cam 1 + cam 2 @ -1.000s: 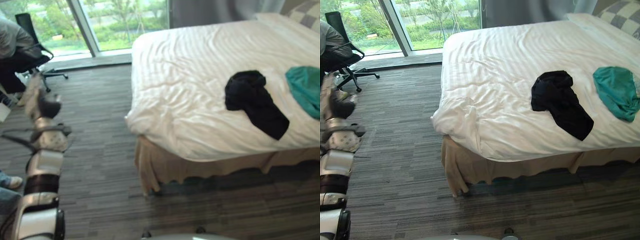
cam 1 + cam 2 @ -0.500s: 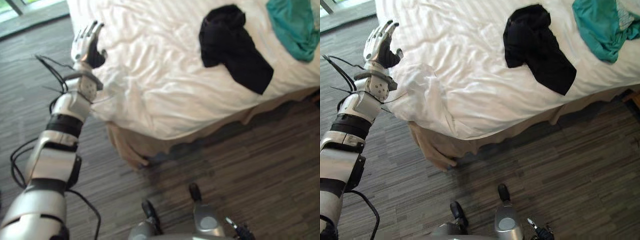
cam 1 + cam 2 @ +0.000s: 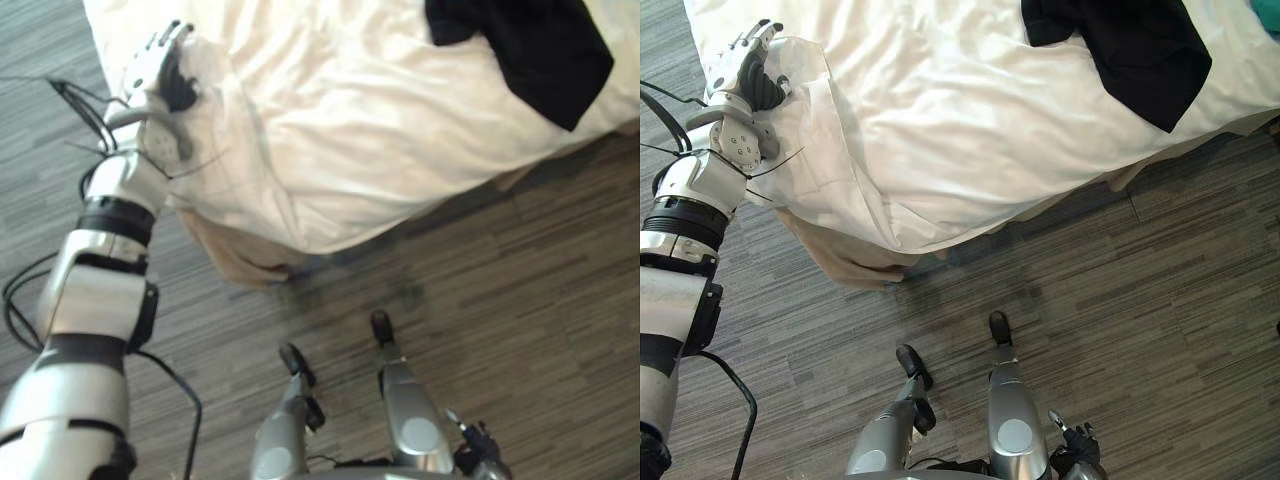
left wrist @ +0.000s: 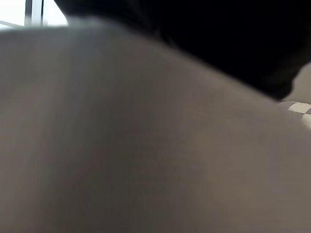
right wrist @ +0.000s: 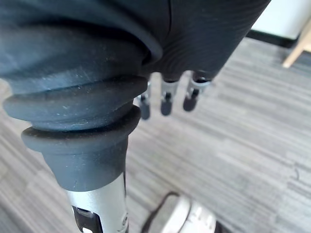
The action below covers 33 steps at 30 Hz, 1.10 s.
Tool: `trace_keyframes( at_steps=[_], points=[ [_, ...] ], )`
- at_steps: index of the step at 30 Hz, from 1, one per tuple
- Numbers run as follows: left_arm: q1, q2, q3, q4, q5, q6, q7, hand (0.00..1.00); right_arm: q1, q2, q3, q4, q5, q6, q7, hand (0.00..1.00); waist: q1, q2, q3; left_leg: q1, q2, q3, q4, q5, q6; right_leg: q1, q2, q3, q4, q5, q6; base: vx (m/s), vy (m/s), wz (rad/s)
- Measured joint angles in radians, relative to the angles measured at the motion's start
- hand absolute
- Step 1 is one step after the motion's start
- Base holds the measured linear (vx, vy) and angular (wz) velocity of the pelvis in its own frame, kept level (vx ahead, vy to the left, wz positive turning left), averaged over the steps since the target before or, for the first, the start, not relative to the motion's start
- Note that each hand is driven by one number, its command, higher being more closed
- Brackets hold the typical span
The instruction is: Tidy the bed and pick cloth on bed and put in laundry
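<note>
Left eye view: the left hand [image 3: 152, 72] is held open at the bed's [image 3: 350, 120] near corner, with the black cloth [image 3: 530, 45] on the bed well apart. Right wrist view: the right hand [image 5: 165, 99] hangs relaxed and empty above the floor [image 5: 243, 145]

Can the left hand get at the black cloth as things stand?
Probably not. The left hand is at a corner of the white sheet, while the black cloth lies well across it, to the robot's right. Nothing blocks the way; it looks out of reach.
</note>
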<state>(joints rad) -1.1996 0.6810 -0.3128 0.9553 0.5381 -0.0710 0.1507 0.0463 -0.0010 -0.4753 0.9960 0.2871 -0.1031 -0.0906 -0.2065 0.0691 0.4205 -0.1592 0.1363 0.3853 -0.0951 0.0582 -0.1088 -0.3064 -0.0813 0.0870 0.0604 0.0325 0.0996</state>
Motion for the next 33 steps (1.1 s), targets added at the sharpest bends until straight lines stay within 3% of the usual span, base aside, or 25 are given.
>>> trace_keyframes(
  at_steps=[17, 22, 24, 26, 28, 31, 32, 33],
  points=[
    [0.058, 0.003, -0.089, 0.023, -0.026, -0.035, -0.086, 1.00, -0.042, -0.011, 0.054, 0.001, -0.006, 0.002, 0.005, 0.00, 0.002, -0.001, 0.006, -0.001, 0.004, 0.013, 0.078, -0.037, 0.014, 0.021, -0.010, -0.003, 0.012, 0.000, 0.000, 0.02, -0.003, -0.01],
    [0.276, 0.064, -0.104, -0.201, -0.061, -0.074, -0.105, 1.00, -0.025, -0.021, 0.052, 0.000, -0.025, 0.005, 0.006, 0.00, 0.005, 0.005, 0.003, 0.066, 0.001, -0.022, 0.097, -0.037, 0.014, 0.120, -0.022, -0.060, 0.007, 0.000, 0.000, 0.02, 0.003, 0.18],
    [0.363, 0.091, -0.103, -0.255, -0.075, -0.086, -0.108, 1.00, -0.007, -0.029, 0.047, 0.000, -0.037, 0.006, 0.006, 0.00, 0.026, 0.014, -0.003, 0.083, -0.001, -0.028, 0.098, -0.037, 0.014, 0.142, -0.026, -0.087, 0.007, 0.000, 0.000, -0.01, 0.010, 0.18],
    [0.502, 0.109, -0.064, -0.305, -0.086, -0.092, -0.118, 1.00, 0.025, -0.046, 0.042, 0.000, -0.065, 0.022, 0.007, 0.00, 0.053, 0.035, -0.028, 0.095, -0.006, -0.041, 0.098, -0.037, 0.014, 0.164, -0.027, -0.122, 0.005, -0.001, 0.000, -0.01, 0.009, 0.20],
    [0.620, 0.120, -0.022, -0.340, -0.097, -0.093, -0.133, 1.00, 0.046, -0.055, 0.040, 0.002, -0.080, 0.032, 0.007, 0.00, 0.057, 0.049, -0.047, 0.107, -0.007, -0.064, 0.098, -0.037, 0.014, 0.191, -0.029, -0.151, 0.005, -0.001, -0.001, -0.02, 0.004, 0.33],
    [0.798, 0.124, 0.058, -0.384, -0.116, -0.102, -0.151, 1.00, 0.054, -0.062, 0.040, 0.013, -0.104, 0.040, 0.008, 0.00, 0.068, 0.048, -0.095, 0.123, -0.008, -0.088, 0.094, -0.037, 0.014, 0.221, -0.030, -0.181, 0.003, -0.001, -0.001, -0.03, 0.023, 0.31],
    [0.828, 0.124, 0.074, -0.397, -0.117, -0.104, -0.152, 0.00, 0.054, -0.062, 0.040, 0.013, -0.106, 0.040, 0.008, 0.00, 0.077, 0.047, -0.104, 0.123, -0.008, -0.090, 0.093, -0.037, 0.014, 0.223, -0.030, -0.186, 0.002, -0.001, -0.001, -0.06, 0.017, 0.13],
    [0.880, 0.123, 0.101, -0.423, -0.117, -0.116, -0.152, 0.00, 0.058, -0.062, 0.041, 0.015, -0.114, 0.041, 0.009, 0.00, 0.087, 0.042, -0.124, 0.126, -0.011, -0.098, 0.093, -0.037, 0.014, 0.235, -0.032, -0.201, -0.008, -0.003, -0.004, -0.07, 0.005, 0.19]
  ],
)
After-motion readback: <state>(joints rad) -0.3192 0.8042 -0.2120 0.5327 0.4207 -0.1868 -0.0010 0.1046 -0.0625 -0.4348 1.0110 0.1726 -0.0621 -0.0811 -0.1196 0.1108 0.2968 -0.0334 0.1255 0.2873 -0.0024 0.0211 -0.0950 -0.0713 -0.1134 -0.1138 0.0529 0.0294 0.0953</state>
